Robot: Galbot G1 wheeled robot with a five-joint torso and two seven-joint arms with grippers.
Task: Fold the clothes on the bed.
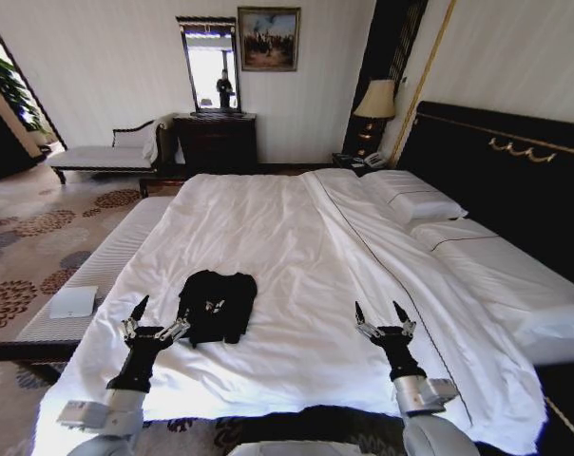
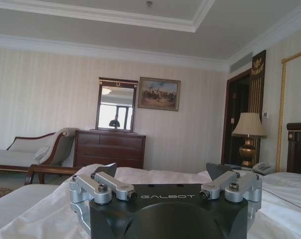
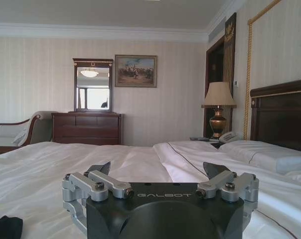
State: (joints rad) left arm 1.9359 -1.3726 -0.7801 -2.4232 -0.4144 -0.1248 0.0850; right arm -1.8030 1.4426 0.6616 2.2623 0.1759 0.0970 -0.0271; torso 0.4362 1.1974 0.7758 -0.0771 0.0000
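Observation:
A small black T-shirt (image 1: pixel 216 304) with faint white lettering lies spread out flat on the white bed (image 1: pixel 296 247), near its foot and left of centre. A dark corner of the T-shirt (image 3: pixel 6 227) also shows in the right wrist view. My left gripper (image 1: pixel 162 317) hovers open just beside the shirt's left edge, fingertips pointing up the bed. My right gripper (image 1: pixel 382 314) is open too, well to the right of the shirt over bare sheet. Each wrist view shows its own gripper, left (image 2: pixel 163 172) and right (image 3: pixel 158 169), spread wide with nothing between the fingers.
A pale upholstered bench (image 1: pixel 97 271) runs along the bed's left side with a white card (image 1: pixel 73 302) on it. Pillows (image 1: pixel 415 199) and the dark headboard (image 1: pixel 515 171) are on the right. A dresser (image 1: pixel 216 141), chaise (image 1: pixel 102 152) and lamp (image 1: pixel 377 100) stand at the far wall.

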